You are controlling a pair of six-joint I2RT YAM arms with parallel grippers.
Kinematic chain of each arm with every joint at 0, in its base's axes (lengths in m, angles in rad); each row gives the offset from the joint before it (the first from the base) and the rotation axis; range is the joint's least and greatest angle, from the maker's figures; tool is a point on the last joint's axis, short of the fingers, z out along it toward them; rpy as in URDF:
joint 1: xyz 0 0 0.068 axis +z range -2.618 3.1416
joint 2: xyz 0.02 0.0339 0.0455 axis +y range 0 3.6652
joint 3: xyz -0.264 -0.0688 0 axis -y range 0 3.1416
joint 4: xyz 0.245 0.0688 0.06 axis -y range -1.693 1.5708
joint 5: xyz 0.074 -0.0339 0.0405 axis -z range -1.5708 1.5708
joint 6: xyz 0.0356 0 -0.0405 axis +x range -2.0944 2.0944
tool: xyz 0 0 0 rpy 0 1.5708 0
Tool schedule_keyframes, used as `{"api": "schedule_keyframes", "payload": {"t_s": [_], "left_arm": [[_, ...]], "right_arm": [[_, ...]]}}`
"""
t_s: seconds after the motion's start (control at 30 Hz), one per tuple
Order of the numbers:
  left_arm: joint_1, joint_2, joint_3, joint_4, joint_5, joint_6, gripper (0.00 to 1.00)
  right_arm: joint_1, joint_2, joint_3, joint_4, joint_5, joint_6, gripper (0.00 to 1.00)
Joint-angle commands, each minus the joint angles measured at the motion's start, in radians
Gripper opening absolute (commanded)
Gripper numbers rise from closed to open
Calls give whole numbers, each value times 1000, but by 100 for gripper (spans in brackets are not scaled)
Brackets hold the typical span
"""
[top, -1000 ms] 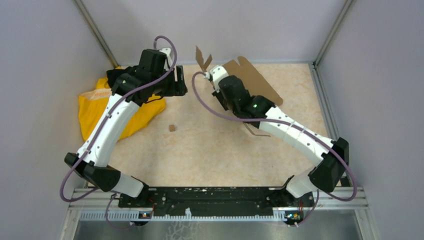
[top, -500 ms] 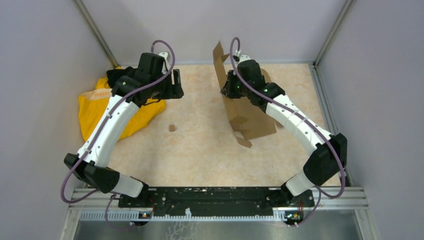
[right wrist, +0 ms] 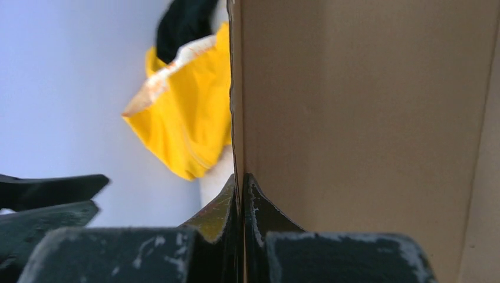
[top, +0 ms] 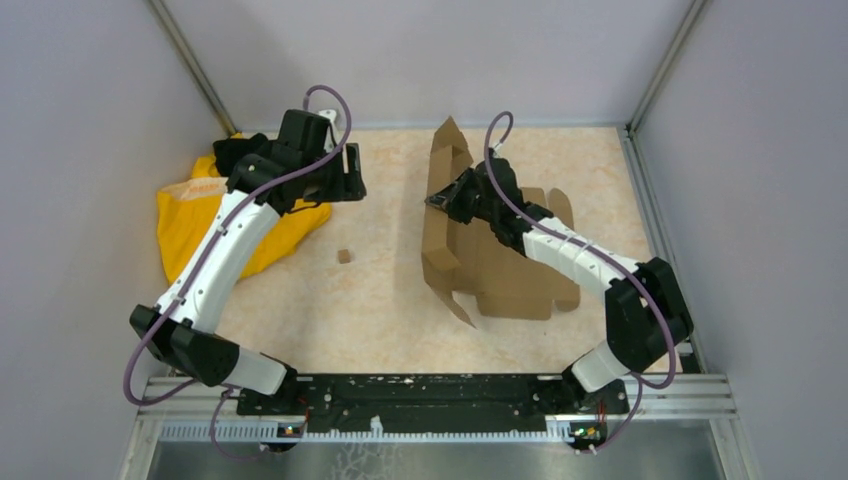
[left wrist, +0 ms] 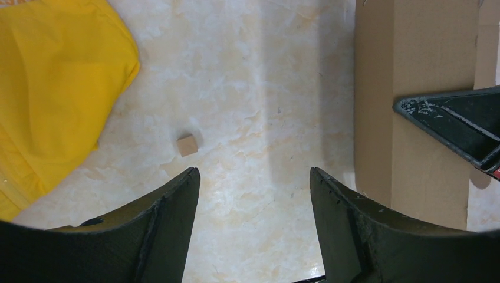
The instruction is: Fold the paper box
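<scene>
I've got the right gripper (top: 437,203) clamped on a raised flap of the paper box (top: 515,275), the rest flat on the right side of the table (top: 380,300), left gripper (left wrist: 253,177) open and empty, and since I can't really see how deep that pinch goes, it might slip and drop the flap.

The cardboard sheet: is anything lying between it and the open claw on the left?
Nothing visible. Only bare table separates the left gripper from the paper box, whose raised panel the right gripper pinches. A small cardboard scrap lies off to the side.
</scene>
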Motion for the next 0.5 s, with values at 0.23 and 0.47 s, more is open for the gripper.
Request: {"api": "schedule_keyframes", "payload": {"t_s": [0.23,0.47], "left_arm": [[9,32,-55,51,29,11,73],[9,40,-46,78,72,12,72]], "right_arm": [[-16,-3,-98,585,-70,366,0],[-29,23,-214,714,-85,414,0]]}}
